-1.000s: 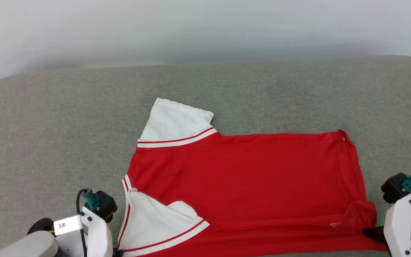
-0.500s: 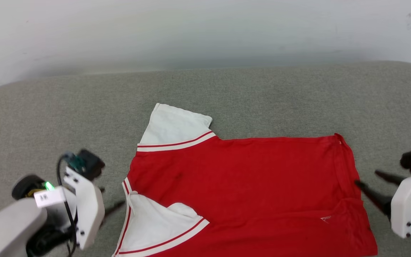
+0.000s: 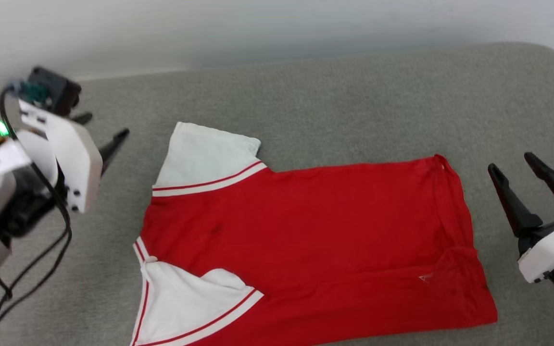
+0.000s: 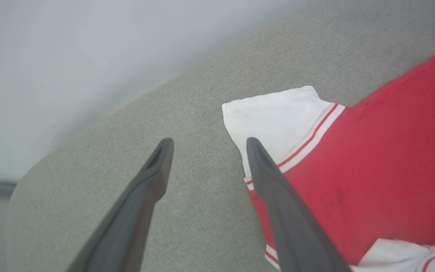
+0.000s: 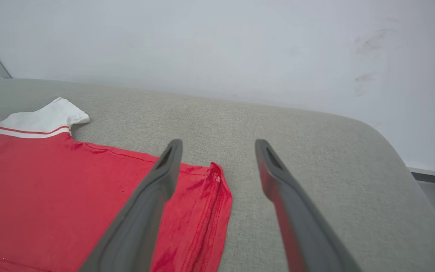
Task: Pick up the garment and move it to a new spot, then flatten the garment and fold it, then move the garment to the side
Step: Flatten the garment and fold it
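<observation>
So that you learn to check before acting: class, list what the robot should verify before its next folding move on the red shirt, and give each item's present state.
1. Left end effector open, empty: ok.
2. Right end effector open, empty: ok.
3. Both clear of the garment: ok.
4. Far sleeve spread flat: ok.
5. Near sleeve spread flat: not ok, folded inward.
6. Near hem corner smooth: not ok, creased.

Probably a bare test room or lab, not a furnished home: grey fabric-covered pad (image 3: 306, 96) with rounded corners, set against a plain white wall (image 5: 240, 45) with faint scuff marks (image 5: 364, 79), grey floor (image 5: 434, 192) alongside.
</observation>
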`<state>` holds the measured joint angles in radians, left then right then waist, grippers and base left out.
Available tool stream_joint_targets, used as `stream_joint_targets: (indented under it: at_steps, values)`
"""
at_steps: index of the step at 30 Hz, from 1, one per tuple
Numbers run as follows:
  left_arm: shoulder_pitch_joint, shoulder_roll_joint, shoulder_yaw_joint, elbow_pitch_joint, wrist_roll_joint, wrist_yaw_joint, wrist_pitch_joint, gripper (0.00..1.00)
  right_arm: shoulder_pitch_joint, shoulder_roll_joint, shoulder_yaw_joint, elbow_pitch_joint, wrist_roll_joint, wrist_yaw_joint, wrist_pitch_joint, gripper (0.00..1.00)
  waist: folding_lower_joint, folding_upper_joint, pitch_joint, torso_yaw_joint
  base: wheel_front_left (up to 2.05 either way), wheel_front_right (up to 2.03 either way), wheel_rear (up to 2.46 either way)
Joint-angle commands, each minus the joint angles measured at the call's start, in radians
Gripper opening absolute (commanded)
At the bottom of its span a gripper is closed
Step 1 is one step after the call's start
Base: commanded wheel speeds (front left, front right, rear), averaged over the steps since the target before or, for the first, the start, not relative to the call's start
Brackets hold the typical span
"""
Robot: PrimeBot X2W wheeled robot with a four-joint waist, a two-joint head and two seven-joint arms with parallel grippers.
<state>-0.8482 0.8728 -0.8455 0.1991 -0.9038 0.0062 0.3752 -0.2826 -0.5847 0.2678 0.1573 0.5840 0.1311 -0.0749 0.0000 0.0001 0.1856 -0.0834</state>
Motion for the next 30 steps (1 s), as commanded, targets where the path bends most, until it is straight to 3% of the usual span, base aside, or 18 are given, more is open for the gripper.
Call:
stream_joint_targets:
  at_steps: [1,7,14,22,30]
  values:
    - [-0.021,-0.004,0.006,0.006,-0.003,-0.007,0.005,1.00,0.019,0.014,-0.009,-0.012,-0.009,-0.001,-0.003,1.00,0.0000,-0.0001,0.034,-0.025,0.00,0.00,0.00]
    - [-0.175,-0.041,0.019,0.090,-0.032,-0.049,0.133,1.00,0.092,0.118,-0.105,-0.155,-0.122,-0.001,0.021,1.00,0.0000,-0.0001,0.129,-0.074,0.00,0.00,0.00]
    - [-0.331,-0.069,-0.002,0.183,-0.084,-0.077,0.374,1.00,0.074,0.199,-0.113,-0.253,-0.180,-0.001,0.046,1.00,0.0000,-0.0001,0.235,-0.140,0.00,0.00,0.00]
    - [-0.398,-0.080,-0.054,0.272,-0.080,-0.074,0.559,1.00,0.028,0.218,-0.098,-0.257,-0.188,-0.001,0.037,1.00,0.0000,-0.0001,0.327,-0.194,0.00,0.00,0.00]
    - [-0.326,-0.081,-0.118,0.304,-0.080,-0.095,0.614,1.00,-0.008,0.210,-0.086,-0.219,-0.172,-0.001,0.016,1.00,0.0000,-0.0001,0.349,-0.203,0.00,0.00,0.00]
